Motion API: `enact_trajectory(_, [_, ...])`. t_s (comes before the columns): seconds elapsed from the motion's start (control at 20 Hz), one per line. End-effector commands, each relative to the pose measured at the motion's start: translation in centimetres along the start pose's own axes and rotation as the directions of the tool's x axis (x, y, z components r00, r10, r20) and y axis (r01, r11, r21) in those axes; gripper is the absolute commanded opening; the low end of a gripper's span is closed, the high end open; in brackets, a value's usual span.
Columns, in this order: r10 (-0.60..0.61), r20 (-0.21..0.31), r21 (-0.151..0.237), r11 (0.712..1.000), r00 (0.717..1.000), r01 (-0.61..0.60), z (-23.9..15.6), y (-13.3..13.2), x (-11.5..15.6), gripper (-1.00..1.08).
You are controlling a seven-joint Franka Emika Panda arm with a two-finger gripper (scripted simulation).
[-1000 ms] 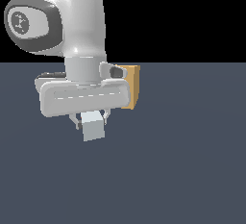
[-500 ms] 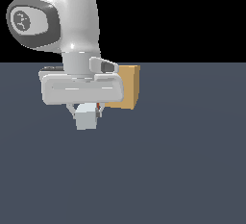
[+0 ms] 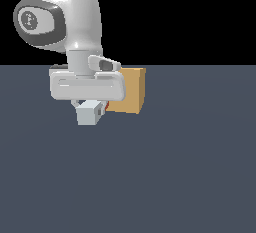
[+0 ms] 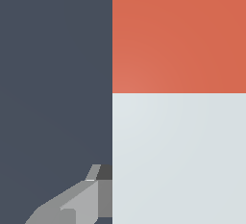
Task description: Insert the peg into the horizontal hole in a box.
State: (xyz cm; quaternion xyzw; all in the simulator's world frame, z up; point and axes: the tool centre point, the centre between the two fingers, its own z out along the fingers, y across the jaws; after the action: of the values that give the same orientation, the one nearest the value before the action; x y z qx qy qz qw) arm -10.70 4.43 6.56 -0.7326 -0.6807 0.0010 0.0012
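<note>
Beside box (image 3: 129, 91) | gripper (image 3: 90, 110) grasping peg (image 3: 90, 112) | red end twd box

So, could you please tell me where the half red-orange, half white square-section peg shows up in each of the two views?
Exterior view: the half red-orange, half white square-section peg hangs under the grey gripper, its white end facing the camera, beside the tan box.
Wrist view: the peg fills one side, red-orange above white.
Shared landmark: the peg's red-white colour boundary.

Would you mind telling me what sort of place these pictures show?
Most likely a bare simulated test scene, not a real room: a flat, featureless grey floor under a black void, with only the box and the peg in the hand.
</note>
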Motion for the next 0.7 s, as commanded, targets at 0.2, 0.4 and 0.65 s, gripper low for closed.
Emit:
enact_trajectory(0.2, [0.107, -0.001, -0.003, 0.994, 0.994, -0.107, -0.6, -0.1, 1.7, -1.0])
enact_trajectory(0.4, [0.15, -0.001, -0.003, 0.989, 0.989, -0.15, -0.8, -0.2, 2.4, -1.0])
enact_trajectory(0.65, [0.181, -0.001, -0.003, 0.984, 0.984, -0.181, -0.9, -0.2, 2.9, -1.0])
